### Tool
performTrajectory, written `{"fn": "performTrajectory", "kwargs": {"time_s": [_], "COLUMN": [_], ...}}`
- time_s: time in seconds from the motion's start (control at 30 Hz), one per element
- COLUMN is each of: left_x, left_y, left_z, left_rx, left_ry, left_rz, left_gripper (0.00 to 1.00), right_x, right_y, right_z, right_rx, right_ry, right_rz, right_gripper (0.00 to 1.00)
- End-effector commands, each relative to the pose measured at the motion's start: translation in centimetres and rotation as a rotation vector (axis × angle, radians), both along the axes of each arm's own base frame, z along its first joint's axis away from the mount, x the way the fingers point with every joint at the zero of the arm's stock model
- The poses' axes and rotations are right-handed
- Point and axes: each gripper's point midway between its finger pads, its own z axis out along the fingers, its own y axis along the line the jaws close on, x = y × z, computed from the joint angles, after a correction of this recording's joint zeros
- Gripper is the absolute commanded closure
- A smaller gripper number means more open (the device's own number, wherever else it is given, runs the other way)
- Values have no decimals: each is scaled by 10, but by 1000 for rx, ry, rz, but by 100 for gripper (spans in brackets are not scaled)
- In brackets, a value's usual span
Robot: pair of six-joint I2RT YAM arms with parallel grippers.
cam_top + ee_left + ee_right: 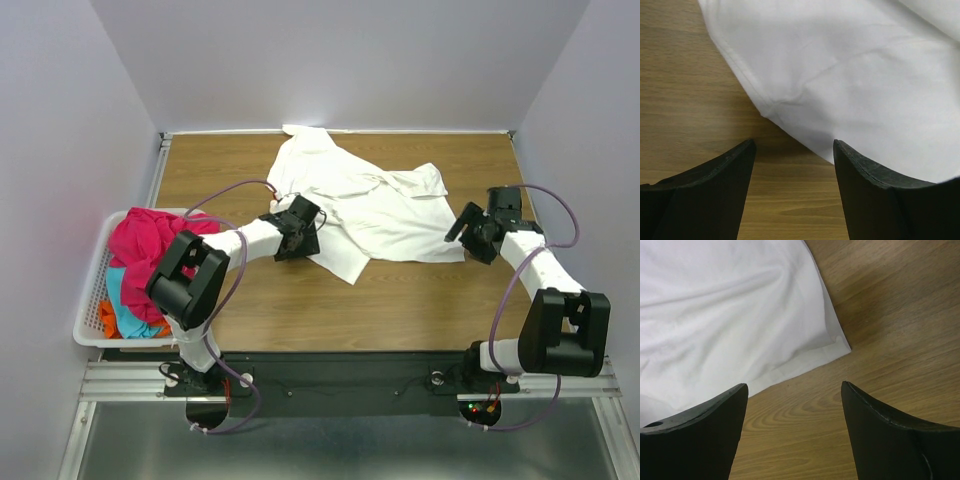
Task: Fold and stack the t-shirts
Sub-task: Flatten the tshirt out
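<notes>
My left arm (245, 240) and right arm (535, 262) are white tubes joined by chunky black housings, each trailed by a looping purple cable (238, 187). My fingers (705, 190) are matte black wedges tapering to blunt tips. Beside the aluminium rail (350, 378), red and green lights (490, 404) glow at my right base (470, 412).

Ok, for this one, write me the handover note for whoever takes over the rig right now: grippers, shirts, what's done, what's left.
Left gripper: open, empty, low over the wooden tabletop at the left-hand edge of the large white cloth t-shirt.
Right gripper: open, empty, just off that shirt's near right corner.
Shirts: the white one lies rumpled and unfolded mid-table. The magenta-pink t-shirt, cyan t-shirt and orange t-shirt are heaped in the white plastic lattice basket at the table's left edge.
Done: nothing folded or stacked.
Left: flatten and fold the white shirt, then those in the basket, and stack them.
</notes>
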Motion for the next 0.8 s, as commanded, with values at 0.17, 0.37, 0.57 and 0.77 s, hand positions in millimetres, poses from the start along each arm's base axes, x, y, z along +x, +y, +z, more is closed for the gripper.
{"fn": "performTrajectory", "kwargs": {"time_s": [0.17,0.37,0.57,0.77], "left_x": [-10,-22,-29,-42], "left_y": [-42,-66,-69,-57], "left_z": [13,4,-11,-32], "left_rx": [63,88,126,181], "left_ry": [-14,13,48,112], "left_rz": [-82,-137,-144,-158], "left_gripper": [24,25,25,46], "right_x": [-1,-5,-7,-9], "right_y": [4,4,7,6], "right_z": [9,9,9,6], "right_rx": [13,7,15,15], "right_ry": [-48,-51,-55,-46], "right_rz": [29,31,42,37], "right_gripper": [19,19,19,19]}}
